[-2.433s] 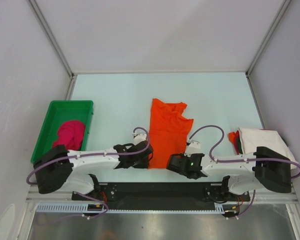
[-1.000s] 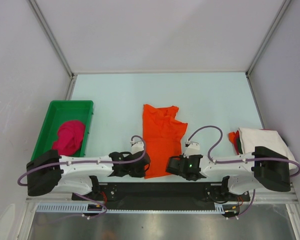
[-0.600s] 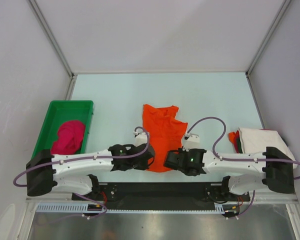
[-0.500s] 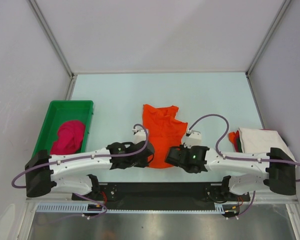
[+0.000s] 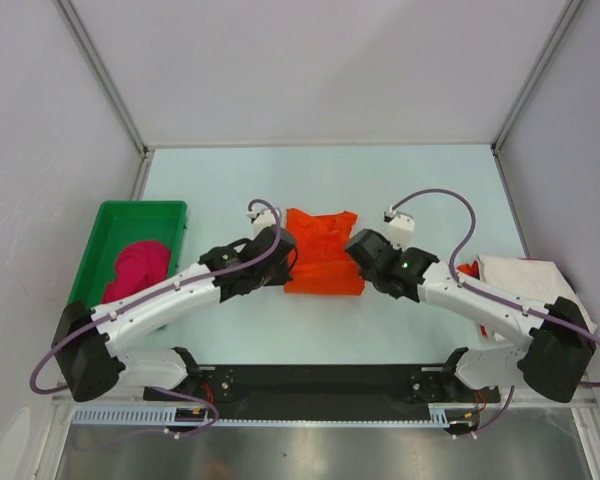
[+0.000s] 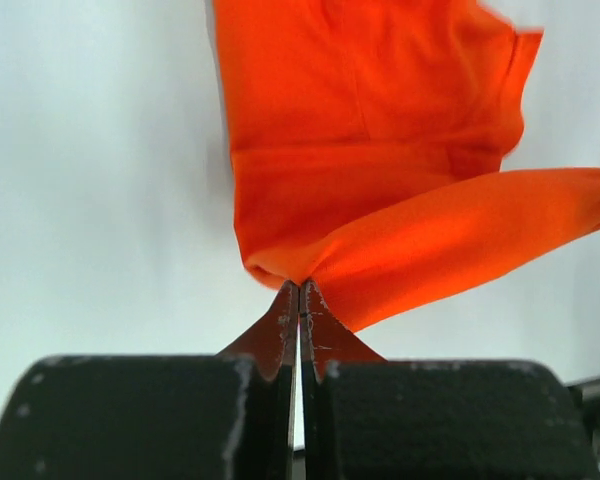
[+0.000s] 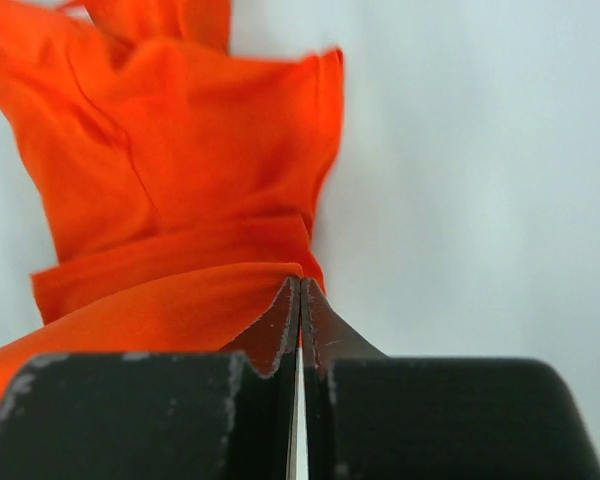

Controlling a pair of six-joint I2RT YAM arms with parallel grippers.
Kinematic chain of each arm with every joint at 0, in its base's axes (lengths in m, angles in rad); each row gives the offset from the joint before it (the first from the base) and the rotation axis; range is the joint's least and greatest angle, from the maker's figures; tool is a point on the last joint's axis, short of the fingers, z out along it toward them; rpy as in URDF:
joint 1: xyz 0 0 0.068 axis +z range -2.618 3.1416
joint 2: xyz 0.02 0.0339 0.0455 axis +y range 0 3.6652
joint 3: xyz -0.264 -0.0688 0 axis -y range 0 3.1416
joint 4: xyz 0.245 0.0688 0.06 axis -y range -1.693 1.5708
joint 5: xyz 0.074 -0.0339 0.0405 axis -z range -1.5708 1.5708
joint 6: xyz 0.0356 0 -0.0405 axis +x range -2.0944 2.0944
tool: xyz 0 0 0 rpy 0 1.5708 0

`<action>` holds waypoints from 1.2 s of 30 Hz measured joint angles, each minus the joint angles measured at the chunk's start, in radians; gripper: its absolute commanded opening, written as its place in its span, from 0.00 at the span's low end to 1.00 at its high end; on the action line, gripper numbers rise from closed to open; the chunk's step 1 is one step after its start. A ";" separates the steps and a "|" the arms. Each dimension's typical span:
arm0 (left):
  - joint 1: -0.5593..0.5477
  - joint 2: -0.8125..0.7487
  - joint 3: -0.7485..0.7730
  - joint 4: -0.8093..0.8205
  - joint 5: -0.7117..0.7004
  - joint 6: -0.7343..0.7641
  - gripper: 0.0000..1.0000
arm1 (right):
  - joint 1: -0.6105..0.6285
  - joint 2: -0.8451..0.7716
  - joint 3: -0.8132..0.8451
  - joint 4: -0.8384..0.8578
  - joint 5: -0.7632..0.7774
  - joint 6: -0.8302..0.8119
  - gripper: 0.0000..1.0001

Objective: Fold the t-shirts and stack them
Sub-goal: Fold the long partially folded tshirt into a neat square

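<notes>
A green plastic tray (image 5: pixel 140 206) sat at the left edge of a pale blue-green table (image 5: pixel 430 180), which plain grey-white panels (image 5: pixel 310 70) enclosed on three sides.

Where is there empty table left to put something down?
Bare: the far strip of table between the back wall and the orange t-shirt, and the near patch between the two arms. Crowded: beside that shirt, where the left hand and right hand pinch it, at the green tray and at the off-white t-shirt.
</notes>
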 measured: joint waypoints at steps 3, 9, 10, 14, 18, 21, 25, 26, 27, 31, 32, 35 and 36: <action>0.048 0.056 0.063 0.008 0.001 0.048 0.00 | -0.059 0.056 0.054 0.050 -0.012 -0.078 0.00; 0.142 0.203 0.190 0.029 0.015 0.134 0.00 | -0.166 0.220 0.173 0.134 -0.050 -0.203 0.00; 0.155 0.223 0.205 0.035 0.018 0.143 0.00 | -0.177 0.245 0.193 0.140 -0.055 -0.216 0.00; 0.221 0.316 0.277 0.051 0.033 0.185 0.00 | -0.222 0.350 0.277 0.179 -0.078 -0.266 0.00; 0.278 0.407 0.339 0.072 0.058 0.212 0.00 | -0.262 0.448 0.359 0.209 -0.100 -0.301 0.00; 0.314 0.486 0.388 0.089 0.080 0.232 0.00 | -0.283 0.521 0.409 0.230 -0.109 -0.320 0.00; 0.353 0.603 0.450 0.106 0.112 0.245 0.00 | -0.303 0.618 0.463 0.249 -0.120 -0.332 0.00; 0.360 0.628 0.462 0.108 0.119 0.246 0.00 | -0.307 0.642 0.474 0.254 -0.125 -0.334 0.00; 0.365 0.649 0.473 0.110 0.126 0.247 0.00 | -0.311 0.662 0.479 0.256 -0.128 -0.336 0.00; 0.381 0.735 0.522 0.111 0.154 0.255 0.00 | -0.317 0.715 0.493 0.257 -0.135 -0.346 0.00; 0.383 0.743 0.528 0.111 0.156 0.255 0.00 | -0.318 0.721 0.494 0.257 -0.136 -0.348 0.00; 0.386 0.765 0.561 0.107 0.162 0.257 0.00 | -0.322 0.726 0.502 0.256 -0.136 -0.353 0.00; 0.387 0.770 0.575 0.105 0.167 0.260 0.00 | -0.324 0.726 0.507 0.258 -0.135 -0.357 0.07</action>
